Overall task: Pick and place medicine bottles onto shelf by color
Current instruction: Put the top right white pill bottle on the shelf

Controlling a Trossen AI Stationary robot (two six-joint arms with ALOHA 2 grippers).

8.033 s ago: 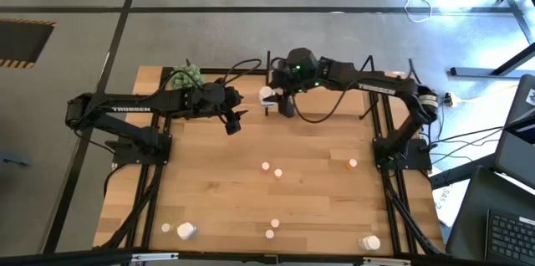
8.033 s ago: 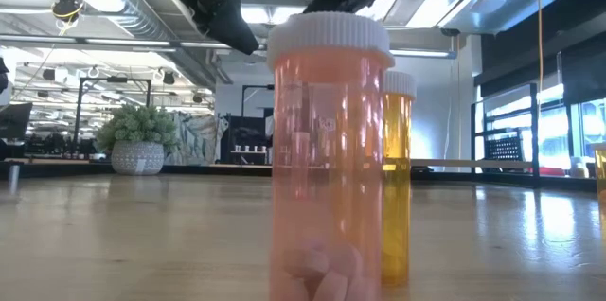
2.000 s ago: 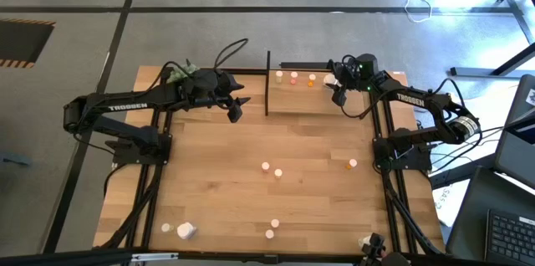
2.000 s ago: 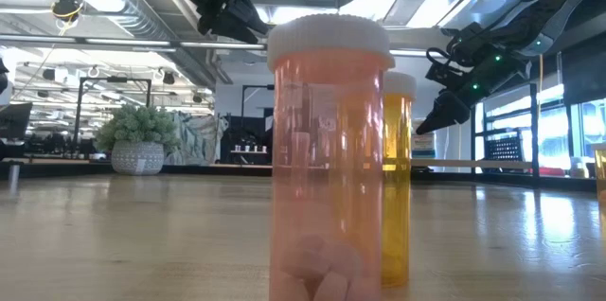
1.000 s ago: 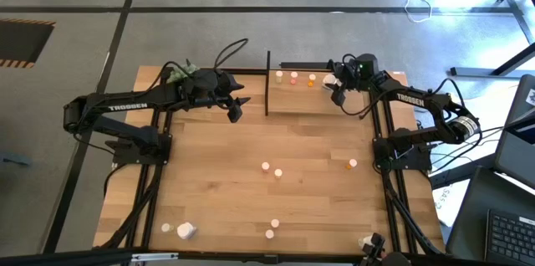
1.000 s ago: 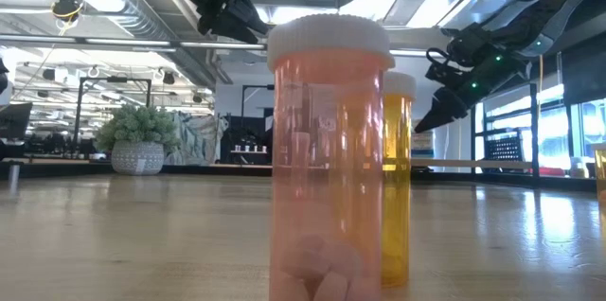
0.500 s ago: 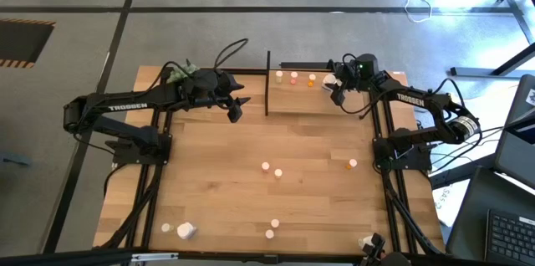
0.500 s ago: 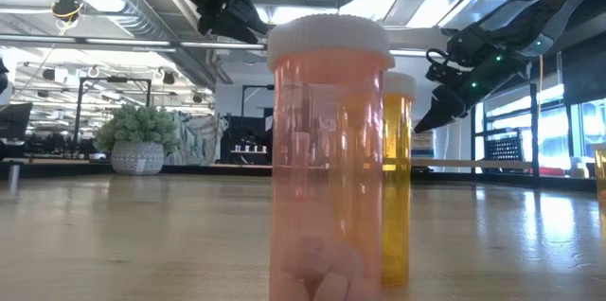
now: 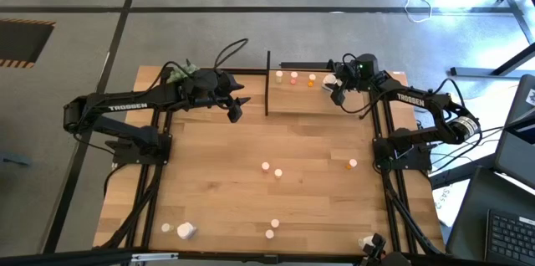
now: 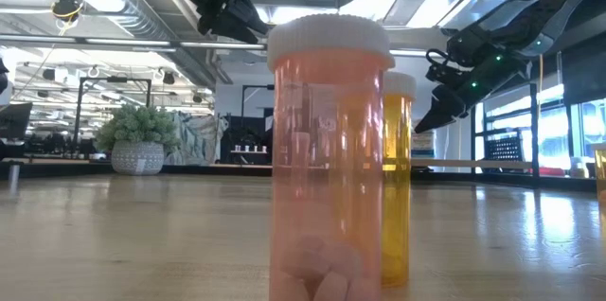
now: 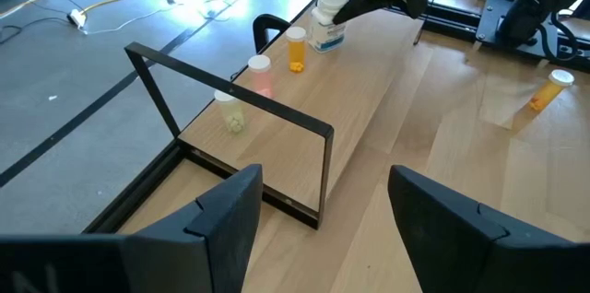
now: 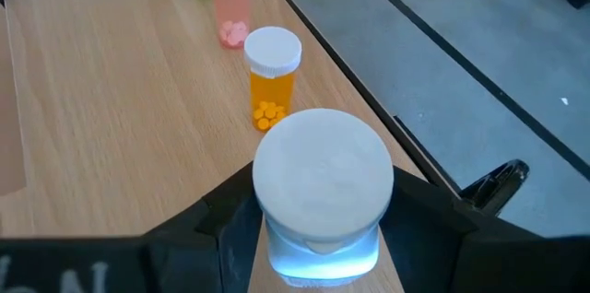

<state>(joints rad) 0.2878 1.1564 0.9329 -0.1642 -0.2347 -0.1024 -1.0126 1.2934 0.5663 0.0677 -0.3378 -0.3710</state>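
Right gripper (image 12: pixel 318 238) fingers pinching upright white bottle (image 12: pixel 323 187) over shelf (image 11: pixel 369 81), beside orange bottle (image 12: pixel 271 76). Left gripper (image 11: pixel 318 210) fingers spread.

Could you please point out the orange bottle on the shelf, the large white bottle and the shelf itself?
orange bottle (image 12: pixel 273 88): right wrist view, on its amber body.
large white bottle (image 12: pixel 323 171): right wrist view, on its white cap.
shelf (image 11: pixel 369 72): left wrist view, on bare board.

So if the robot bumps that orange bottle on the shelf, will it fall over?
Probably, yes. The orange bottle stands tall and narrow on the shelf, so a sideways bump could tip it. Being round, it would likely roll. Only a few pills show inside, so it seems light.
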